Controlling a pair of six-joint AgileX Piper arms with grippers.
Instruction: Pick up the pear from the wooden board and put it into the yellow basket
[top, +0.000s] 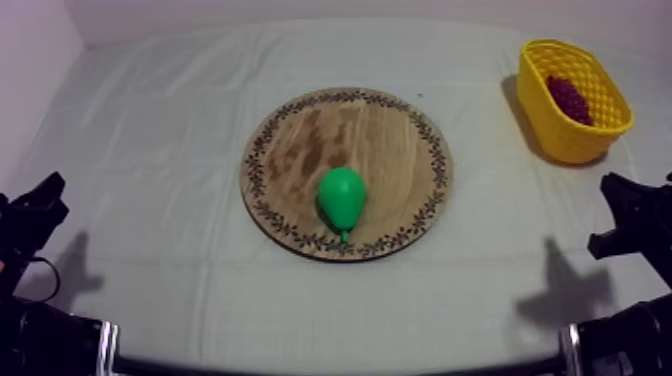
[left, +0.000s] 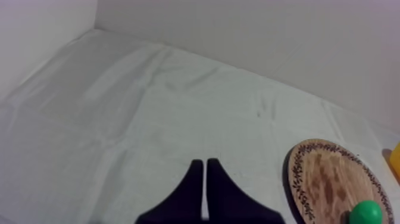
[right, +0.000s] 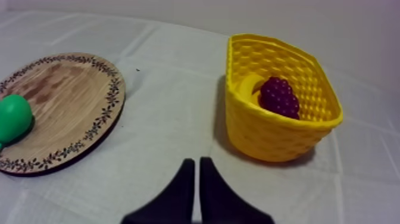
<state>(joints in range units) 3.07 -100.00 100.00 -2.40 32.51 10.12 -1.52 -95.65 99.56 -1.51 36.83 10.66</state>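
Note:
A green pear lies on the near half of the round wooden board in the middle of the table. The yellow basket stands at the far right. My left gripper rests low at the left edge and my right gripper is raised at the right edge, both well away from the board. From the left wrist, the gripper is shut over bare cloth, with the board and pear off to its side. From the right wrist, the gripper is shut, short of the basket.
In the basket lie a dark bunch of grapes and a banana behind it. From the right wrist, the board with the pear lies beside the basket. Pale walls bound the table's far and left sides.

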